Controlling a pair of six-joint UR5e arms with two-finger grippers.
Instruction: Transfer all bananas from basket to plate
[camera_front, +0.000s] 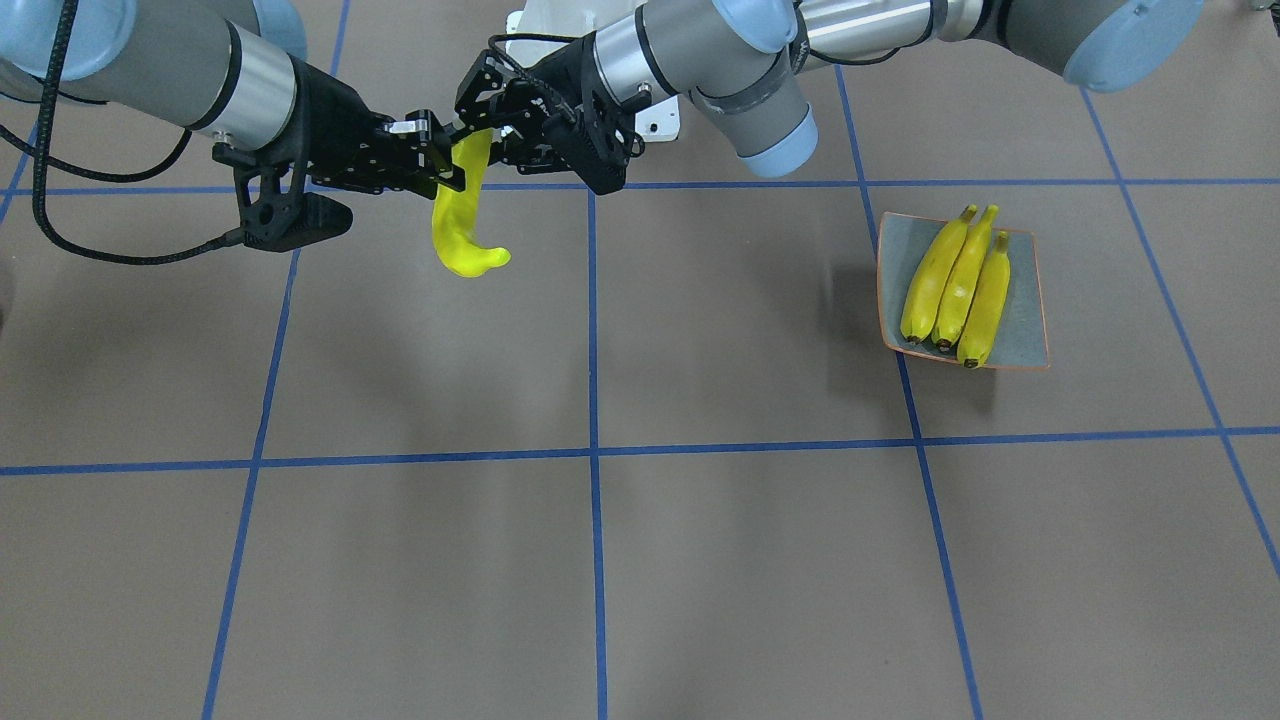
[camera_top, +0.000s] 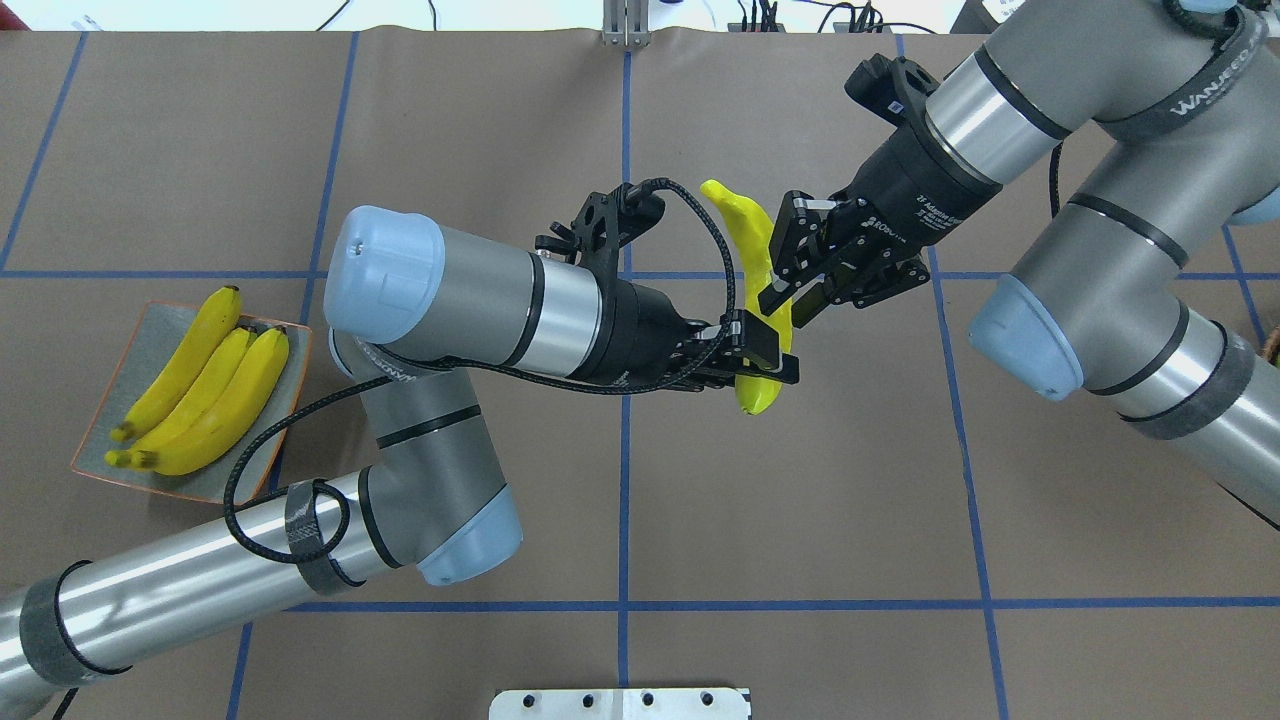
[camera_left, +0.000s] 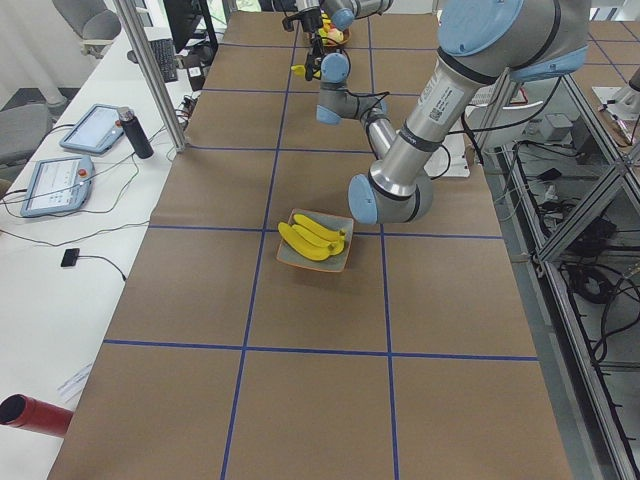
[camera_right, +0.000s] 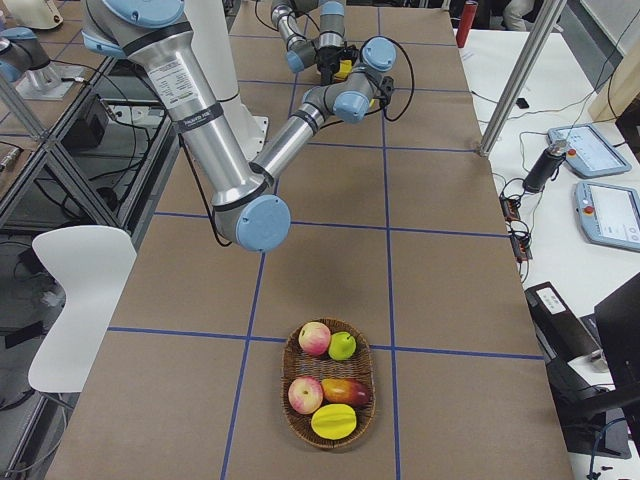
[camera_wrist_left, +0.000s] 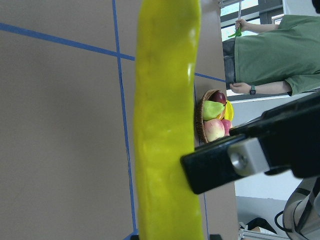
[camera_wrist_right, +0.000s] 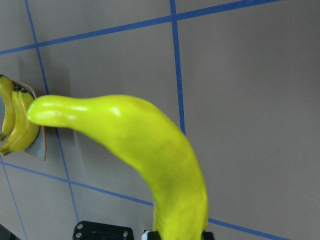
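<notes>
Three bananas (camera_top: 200, 385) side by side on plate (camera_top: 160, 322), fourth banana (camera_top: 745, 225) aloft above table (camera_top: 800, 500) middle, well apart from plate, pinched in right gripper (camera_top: 787, 298), left gripper (camera_top: 768, 360) straddling it, clamped or slack cannot tell.

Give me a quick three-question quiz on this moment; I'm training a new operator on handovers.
1. How many bananas lie on the plate?
2. True or false: the fourth banana is already on the plate too.
3. Which grips it? A: left gripper only. B: right gripper only. C: both.
Key: 1, three. 2, false, it is held in the air. 3, B.
</notes>
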